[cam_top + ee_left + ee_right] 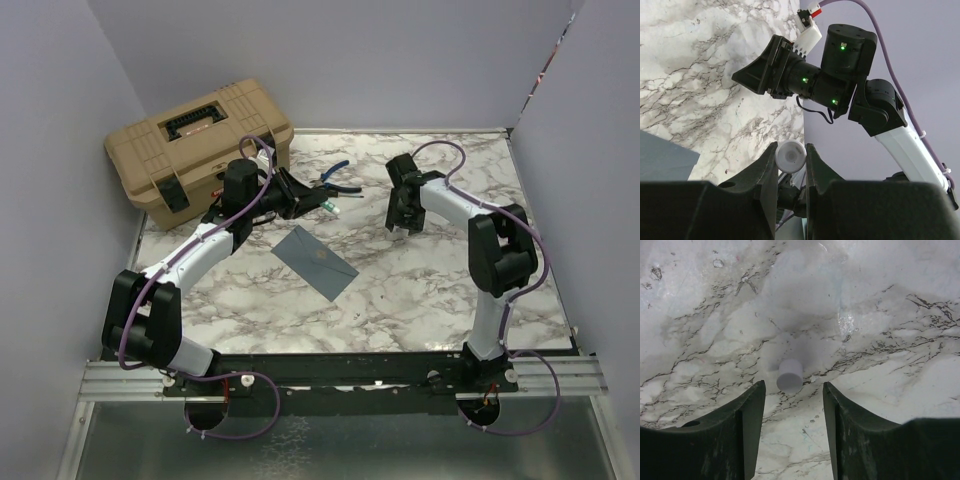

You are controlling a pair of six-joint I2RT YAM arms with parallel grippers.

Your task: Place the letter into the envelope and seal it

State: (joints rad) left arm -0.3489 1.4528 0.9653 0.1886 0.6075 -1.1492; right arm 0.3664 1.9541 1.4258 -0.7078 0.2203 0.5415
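The slate blue-grey paper envelope [315,262] lies flat on the white marble-patterned table [430,300], just to the near side of my left jaws [792,150] and to the left of, and a little nearer than, my right jaws [794,390]; its corner shows at the lower left of my left wrist view. I see the cream-tan letter in no view, and whether it is already inside I cannot tell; nor can I tell whether the flap is stuck down, though a small round mark shows near the envelope's middle.

My right jaws are spread, pointing down at a small white cylinder on the marble and holding nothing. My left jaws stand close together with a small white-and-green tube held between them.

I judge the envelope light, thin and limp, easily creased, and likely to slide on the smooth top. Lying flush, it offers no lip to get under. I would pin one end with one set of jaws and take a corner or a long edge with the other, or press down on the flap at the mark.

Open marble lies to the right of the envelope and on its near side. Beyond my left jaws it is crowded; the tan plastic toolbox [195,150] and the blue-handled pliers [335,175] sit there, and walls close three sides.
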